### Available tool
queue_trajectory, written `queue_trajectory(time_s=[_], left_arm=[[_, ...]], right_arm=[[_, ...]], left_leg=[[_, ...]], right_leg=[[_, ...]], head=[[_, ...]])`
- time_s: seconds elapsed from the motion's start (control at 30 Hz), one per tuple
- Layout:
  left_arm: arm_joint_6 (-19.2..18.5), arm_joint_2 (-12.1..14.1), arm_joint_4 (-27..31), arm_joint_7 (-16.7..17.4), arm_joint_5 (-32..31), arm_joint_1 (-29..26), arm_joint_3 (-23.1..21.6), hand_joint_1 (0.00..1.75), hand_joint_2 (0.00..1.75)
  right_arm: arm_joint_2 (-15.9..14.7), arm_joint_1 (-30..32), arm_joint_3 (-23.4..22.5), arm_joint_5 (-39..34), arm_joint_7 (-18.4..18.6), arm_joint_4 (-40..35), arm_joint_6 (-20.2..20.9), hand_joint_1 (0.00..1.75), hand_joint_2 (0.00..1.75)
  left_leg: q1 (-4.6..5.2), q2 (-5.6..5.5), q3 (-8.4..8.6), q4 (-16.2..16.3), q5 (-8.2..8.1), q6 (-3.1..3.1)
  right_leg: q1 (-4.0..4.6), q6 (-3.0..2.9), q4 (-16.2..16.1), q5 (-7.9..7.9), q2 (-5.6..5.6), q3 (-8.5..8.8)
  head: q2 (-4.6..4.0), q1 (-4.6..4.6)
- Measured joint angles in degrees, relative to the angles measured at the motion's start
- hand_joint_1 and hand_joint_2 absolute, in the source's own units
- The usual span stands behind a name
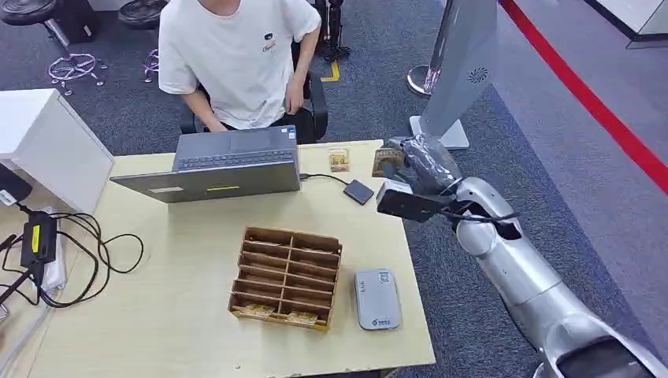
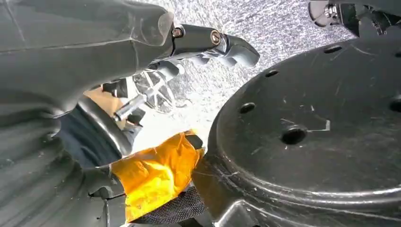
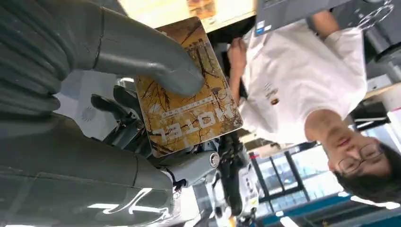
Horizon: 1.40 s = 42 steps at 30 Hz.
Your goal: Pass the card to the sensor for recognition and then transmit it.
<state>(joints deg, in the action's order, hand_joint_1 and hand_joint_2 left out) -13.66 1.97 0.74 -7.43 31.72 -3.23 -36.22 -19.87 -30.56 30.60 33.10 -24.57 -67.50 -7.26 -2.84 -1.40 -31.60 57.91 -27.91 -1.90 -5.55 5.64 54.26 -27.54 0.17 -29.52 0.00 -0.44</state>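
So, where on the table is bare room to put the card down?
Bare table lies between the cables and the wooden organizer; a smaller patch between the laptop and organizer. The far right corner is crowded: small card, black box, robot hand.

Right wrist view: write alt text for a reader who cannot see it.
The robot's right hand holds a golden-brown card printed "HOTEL", its thumb pressed on the card's face. Beyond the card sits a person in a white T-shirt, near a pale wooden table.
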Motion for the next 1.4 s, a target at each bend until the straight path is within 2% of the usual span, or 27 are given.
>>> queue_trajectory(time_s=[0.1, 0.3, 0.47, 0.6, 0.73, 0.9, 1.07, 1.4], left_arm=[[0.6, -0.5, 0.0, 0.0, 1.6, -0.3, 0.0, 0.0, 1.75], [1.4, -1.4, 0.0, 0.0, 4.0, -0.6, 0.0, 0.0, 1.75], [1.5, -1.7, 0.0, 0.0, 5.4, -0.7, 0.0, 0.0, 1.75], [1.5, -1.8, 0.0, 0.0, 5.7, -0.7, 0.0, 0.0, 1.75], [1.5, -1.8, 0.0, 0.0, 5.8, -0.7, 0.0, 0.0, 1.75], [1.5, -1.8, 0.0, 0.0, 6.0, -0.6, -0.7, 0.0, 1.75], [1.5, -1.7, 0.0, 0.1, 6.0, -0.5, -1.5, 0.0, 1.75], [1.5, -1.5, 0.0, 0.3, 5.6, -0.2, -3.2, 0.0, 1.75]], right_arm=[[-3.6, 8.6, -3.1, 2.7, -1.2, -7.1, -2.9, 1.75, 1.75], [-9.1, 27.6, -10.7, 5.1, -3.5, -21.9, -4.7, 1.75, 1.75], [-10.7, 39.8, -14.2, 7.2, -4.8, -30.9, -6.7, 1.75, 1.75], [-11.0, 44.3, -14.2, 8.2, -4.8, -34.7, -7.6, 1.75, 1.75], [-11.0, 45.1, -12.3, 9.0, -4.4, -35.1, -8.3, 1.75, 1.75], [-9.8, 43.5, -7.1, 11.3, -3.0, -32.2, -8.7, 1.75, 1.75], [-6.1, 39.0, -0.8, 13.8, -2.2, -24.9, -9.8, 1.75, 1.75], [2.1, 28.1, 6.5, 13.7, -1.3, -12.1, -10.3, 1.75, 1.75]], left_leg=[[0.0, 0.0, -0.03, 0.0, -0.11, 0.02], [0.0, 0.05, 0.0, 0.0, -0.27, -0.04], [-0.01, 0.06, -0.01, -0.1, -0.28, -0.03], [-0.01, 0.1, 0.01, -0.1, -0.29, -0.03], [-0.01, 0.12, 0.08, -0.1, -0.28, -0.03], [-0.02, 0.12, 0.11, -0.1, -0.27, -0.04], [-0.03, 0.14, 0.11, -0.1, -0.26, -0.04], [-0.03, 0.16, 0.14, -0.1, -0.23, -0.05]], right_leg=[[0.0, -0.03, 0.0, -0.03, -0.04, 0.02], [0.01, -0.03, -0.1, -0.2, 0.0, 0.0], [0.02, -0.1, -0.1, -0.28, -0.01, 0.02], [0.02, -0.1, -0.1, -0.28, 0.03, 0.04], [0.01, -0.11, -0.1, -0.27, 0.04, 0.09], [0.02, -0.11, 0.0, -0.27, 0.06, 0.12], [0.02, -0.12, 0.0, -0.27, 0.06, 0.14], [0.02, -0.12, 0.0, -0.26, 0.11, 0.16]], head=[[0.0, 0.0], [0.0, 0.0], [0.0, 0.0], [0.0, -0.02], [0.0, 0.0], [0.0, -0.02], [0.0, 0.0], [0.0, 0.0]])
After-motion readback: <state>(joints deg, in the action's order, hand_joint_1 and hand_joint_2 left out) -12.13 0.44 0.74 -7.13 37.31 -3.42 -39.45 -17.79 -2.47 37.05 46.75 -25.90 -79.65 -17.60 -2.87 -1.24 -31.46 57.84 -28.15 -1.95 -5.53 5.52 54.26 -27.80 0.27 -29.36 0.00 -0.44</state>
